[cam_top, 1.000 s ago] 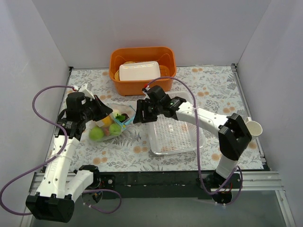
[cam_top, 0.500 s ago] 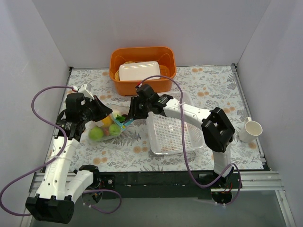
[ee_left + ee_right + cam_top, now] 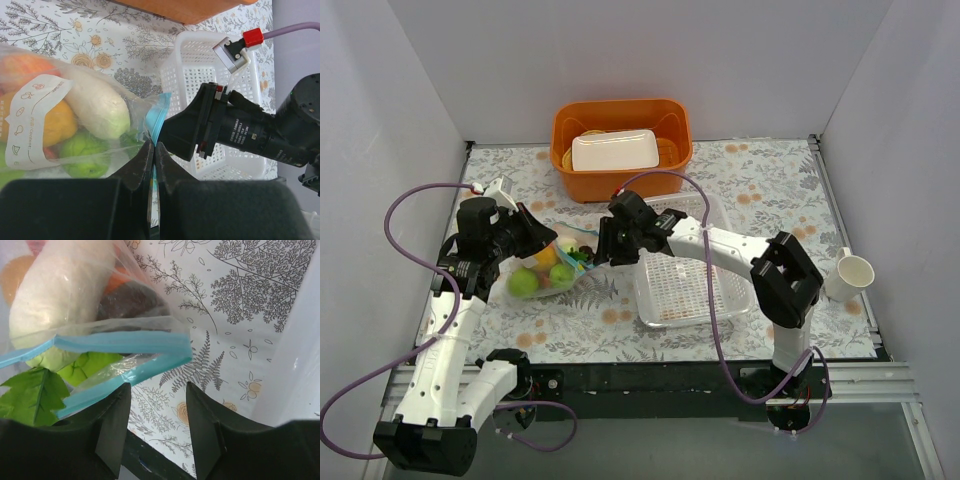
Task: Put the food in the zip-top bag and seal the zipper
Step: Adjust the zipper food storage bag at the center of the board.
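From above, the bag, with the food inside, lies on the tabletop just left of the white basket. The left gripper is above the bag and the right gripper is at its mouth.

The left wrist view shows the left fingers shut on nothing above the bag.

In the right wrist view the right fingers stand apart. The zipper gapes and radish leaves poke through it, so pressing now would likely trap them and break the seal.

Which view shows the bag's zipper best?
Right wrist: the zipper spans the frame, and its two blue strips are clearly apart, so the mouth is unsealed. Left wrist shows only a short stretch of it. Top external shows a tiny teal sliver.
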You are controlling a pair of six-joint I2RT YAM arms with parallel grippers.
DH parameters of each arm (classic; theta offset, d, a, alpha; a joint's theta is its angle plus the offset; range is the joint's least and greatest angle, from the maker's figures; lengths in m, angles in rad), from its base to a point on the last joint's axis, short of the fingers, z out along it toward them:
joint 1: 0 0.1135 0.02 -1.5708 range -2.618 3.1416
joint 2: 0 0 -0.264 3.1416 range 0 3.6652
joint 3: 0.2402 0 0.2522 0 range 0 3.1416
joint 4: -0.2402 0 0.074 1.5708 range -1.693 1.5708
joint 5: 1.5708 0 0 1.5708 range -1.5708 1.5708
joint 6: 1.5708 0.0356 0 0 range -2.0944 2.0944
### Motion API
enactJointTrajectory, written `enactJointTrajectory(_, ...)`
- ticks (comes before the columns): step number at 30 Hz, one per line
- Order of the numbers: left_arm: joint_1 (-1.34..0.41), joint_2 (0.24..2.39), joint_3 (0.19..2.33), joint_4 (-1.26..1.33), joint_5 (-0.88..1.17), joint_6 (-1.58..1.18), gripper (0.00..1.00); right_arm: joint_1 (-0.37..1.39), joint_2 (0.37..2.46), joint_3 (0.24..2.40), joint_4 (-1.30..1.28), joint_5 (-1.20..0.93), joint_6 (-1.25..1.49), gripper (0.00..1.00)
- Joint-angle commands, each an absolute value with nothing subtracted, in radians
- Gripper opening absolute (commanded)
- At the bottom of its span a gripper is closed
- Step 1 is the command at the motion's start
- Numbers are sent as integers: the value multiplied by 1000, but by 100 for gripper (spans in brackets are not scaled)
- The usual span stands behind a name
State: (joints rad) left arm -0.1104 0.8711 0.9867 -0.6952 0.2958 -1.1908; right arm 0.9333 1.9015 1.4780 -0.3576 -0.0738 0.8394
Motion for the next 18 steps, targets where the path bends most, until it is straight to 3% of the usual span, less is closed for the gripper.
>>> enactJointTrajectory(1,-109,844,1008,-663,314,-1192,0,937,1842,1457,-345,-43,864,56)
enactJointTrajectory(15,-109,835,1006,-661,337,-1195,0,942,1965,1532,-253,-21,894,57)
enactJointTrajectory(16,-109,833,1005,-660,337,-1196,0,942,1973,1543,-262,-18,891,53)
enactJointTrajectory(18,-109,833,1005,-660,336,-1197,0,943,1968,1554,-273,-8,887,28)
